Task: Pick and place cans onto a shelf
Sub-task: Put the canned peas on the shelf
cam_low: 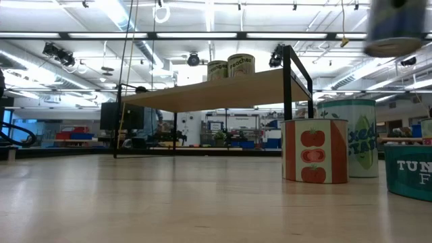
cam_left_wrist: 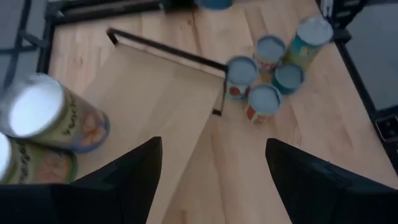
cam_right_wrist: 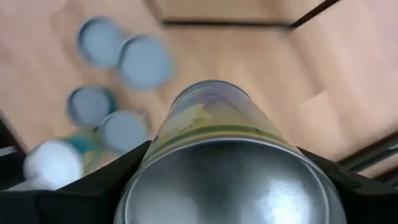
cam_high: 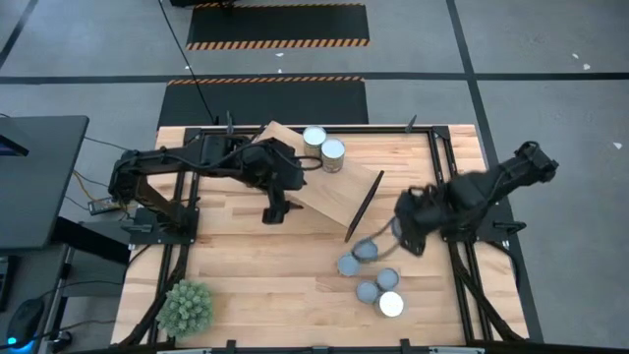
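Status: partly complete. Two cans (cam_high: 325, 148) stand upright, side by side and touching, on the shelf (cam_high: 314, 177) at its far edge. The low view confirms them on the shelf board (cam_low: 223, 91), close to its right-hand end. A third can (cam_right_wrist: 217, 155) is lifted clear of the table and pinched between the fingers of the right gripper (cam_high: 411, 228). The right wrist view shows this can filling the space between the two fingers, its shiny end toward the camera. In the low view it appears as a blurred can (cam_low: 395, 27) at the upper right corner, well above the table.

Remaining: a cluster of cans (cam_high: 371, 273) stands on the table (cam_high: 265, 285) near the shelf's near-right corner, just below the right gripper in the high view. The left wrist view shows five in this group (cam_left_wrist: 267, 68); the high view shows five too.

Position of the held can: near the shelf's right end, beside the black leg frame (cam_high: 364, 205), not yet over the board.

The left gripper (cam_high: 277, 205) hangs above the shelf's left half, fingers spread and holding nothing. The two shelved cans (cam_left_wrist: 43, 134) lie just beside it.

A green plant ball (cam_high: 187, 307) sits at the table's near-left corner, well apart from the work.
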